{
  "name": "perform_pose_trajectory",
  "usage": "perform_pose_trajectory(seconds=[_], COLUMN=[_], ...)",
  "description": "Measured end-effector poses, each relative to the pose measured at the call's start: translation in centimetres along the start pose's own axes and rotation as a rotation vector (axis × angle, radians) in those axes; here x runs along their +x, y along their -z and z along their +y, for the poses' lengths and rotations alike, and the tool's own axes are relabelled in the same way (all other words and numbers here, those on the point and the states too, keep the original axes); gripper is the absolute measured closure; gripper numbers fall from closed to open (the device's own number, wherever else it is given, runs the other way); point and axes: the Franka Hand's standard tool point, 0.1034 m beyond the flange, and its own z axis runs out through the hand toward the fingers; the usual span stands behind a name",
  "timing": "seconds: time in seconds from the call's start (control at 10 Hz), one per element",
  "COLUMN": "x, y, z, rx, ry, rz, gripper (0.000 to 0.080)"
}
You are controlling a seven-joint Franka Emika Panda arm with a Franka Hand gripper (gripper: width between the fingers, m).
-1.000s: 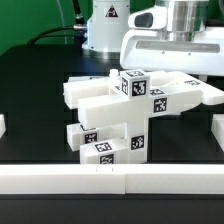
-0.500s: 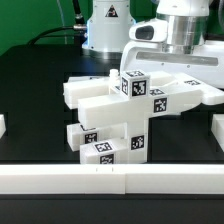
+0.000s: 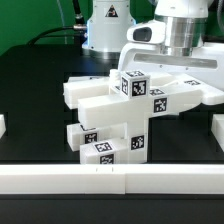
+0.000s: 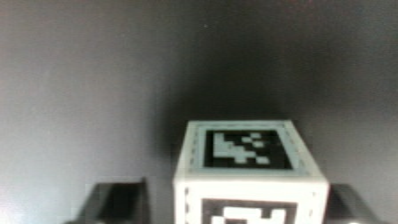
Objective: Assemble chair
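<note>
Item: chair (image 3: 125,110), part-built white blocks, stood mid-counter (image 3: 40,85). End effector (image 3: 172,68) hovered just behind it, toward twelve o'clock; its jaws, still open, gripped nothing yet. Risk: an off-centre closing might have nudged or tipped the lone tagged block.

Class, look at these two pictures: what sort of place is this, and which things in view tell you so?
Probably a robotics lab test bench. A robot arm's tool hangs over a black table edged by white rails, and the white chair pieces carry printed black-and-white marker tags.
</note>
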Motion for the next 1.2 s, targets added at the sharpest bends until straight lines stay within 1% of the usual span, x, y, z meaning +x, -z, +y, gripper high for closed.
perform_pose_trajectory(seconds=[0.1,0.5,0.7,0.8,0.9,1.1,1.2], x=[0.0,0.0,-0.3,-0.5,-0.6,-0.2,0.1], y=[0.0,0.1,0.8,1.4,2.4,5.0,6.5], z=[0.0,-0.1,-0.2,-0.2,0.0,1.2,1.7], rx=[0.0,0.002,0.01,0.017,0.027,0.05,0.067], ry=[0.0,0.001,0.0,0.001,0.003,0.018,0.012], rz=[0.001,0.002,0.004,0.005,0.006,-0.02,-0.036], gripper=[0.0514,0.0514,0.0514,0.0514,0.0514,0.0514,0.0514])
